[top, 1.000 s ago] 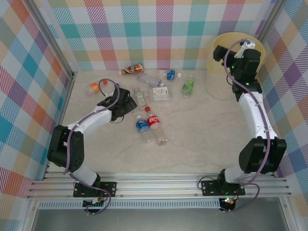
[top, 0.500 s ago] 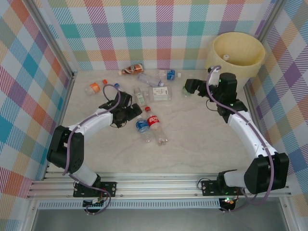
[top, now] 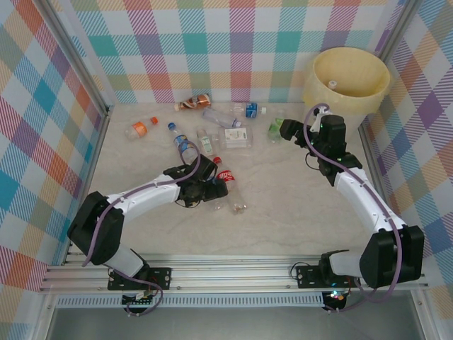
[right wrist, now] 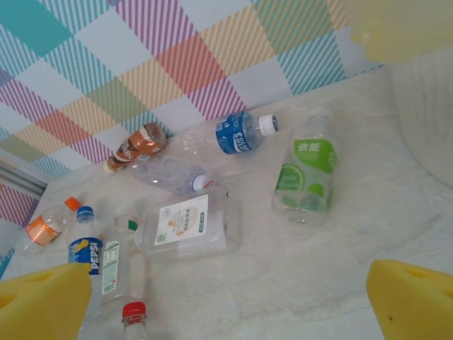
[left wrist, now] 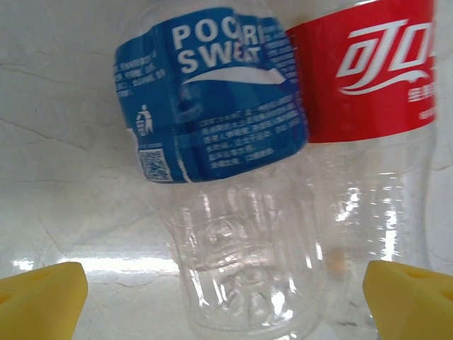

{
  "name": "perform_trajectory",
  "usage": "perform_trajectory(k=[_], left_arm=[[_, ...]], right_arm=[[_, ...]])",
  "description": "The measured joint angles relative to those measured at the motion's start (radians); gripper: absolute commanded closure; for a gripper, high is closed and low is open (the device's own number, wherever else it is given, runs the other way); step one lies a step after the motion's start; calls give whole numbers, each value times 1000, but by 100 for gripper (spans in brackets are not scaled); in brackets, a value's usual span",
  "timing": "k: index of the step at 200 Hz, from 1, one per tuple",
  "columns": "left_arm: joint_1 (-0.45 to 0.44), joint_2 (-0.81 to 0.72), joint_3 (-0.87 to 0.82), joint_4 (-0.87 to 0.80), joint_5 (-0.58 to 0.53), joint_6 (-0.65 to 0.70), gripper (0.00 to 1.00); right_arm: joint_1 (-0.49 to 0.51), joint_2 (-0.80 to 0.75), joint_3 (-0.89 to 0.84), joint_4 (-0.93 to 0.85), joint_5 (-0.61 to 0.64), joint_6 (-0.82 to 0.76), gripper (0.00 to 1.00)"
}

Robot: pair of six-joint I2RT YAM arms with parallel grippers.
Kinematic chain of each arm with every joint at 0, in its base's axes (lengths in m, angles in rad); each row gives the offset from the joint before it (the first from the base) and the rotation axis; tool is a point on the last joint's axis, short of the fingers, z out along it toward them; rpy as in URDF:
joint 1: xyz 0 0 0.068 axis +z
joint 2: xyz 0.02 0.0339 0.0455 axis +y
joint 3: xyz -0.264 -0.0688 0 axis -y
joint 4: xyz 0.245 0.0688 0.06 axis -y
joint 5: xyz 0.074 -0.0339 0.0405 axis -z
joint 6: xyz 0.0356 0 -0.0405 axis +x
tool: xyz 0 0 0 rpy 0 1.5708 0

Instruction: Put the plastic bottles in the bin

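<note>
**Both arms wide-jawed, nothing lifted**

Left gripper (left wrist: 226,304): fingers spread wide, empty, low over two bottles lying side by side mid-table (top: 283,205).
- Pocari Sweat bottle (left wrist: 212,106): blue label, name partly readable.
- Red-label bottle (left wrist: 368,71): white Chinese script.

Right gripper (right wrist: 226,304): also wide and empty, near the green-label bottle (right wrist: 306,177), which has Chinese characters on it.

Toward the table's far edge:
- Pepsi bottle (right wrist: 86,251), reads "PEPSI".
- White-label flat bottle (right wrist: 185,223).
- Blue-label bottle (right wrist: 233,133), white cap.
- Brown-label bottle (right wrist: 138,145).

Bin (top: 315,88) stands at the far right corner.
</note>
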Motion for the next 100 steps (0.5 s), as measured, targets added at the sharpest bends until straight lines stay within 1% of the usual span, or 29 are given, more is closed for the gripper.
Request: perform_trajectory(k=[39,58,84,100], left_arm=[[-29,31,-34,20,-9,4,1],[-32,42,-43,25,-8,10,3],[-32,89,-42,49,-1,20,10],[-32,116,-42,53,0,19,18]], right_arm=[[0,0,0,-26,36,-1,0],[0,0,0,-30,47,-1,0],[0,0,0,-31,48,0,0],[0,0,0,-35,48,0,0]])
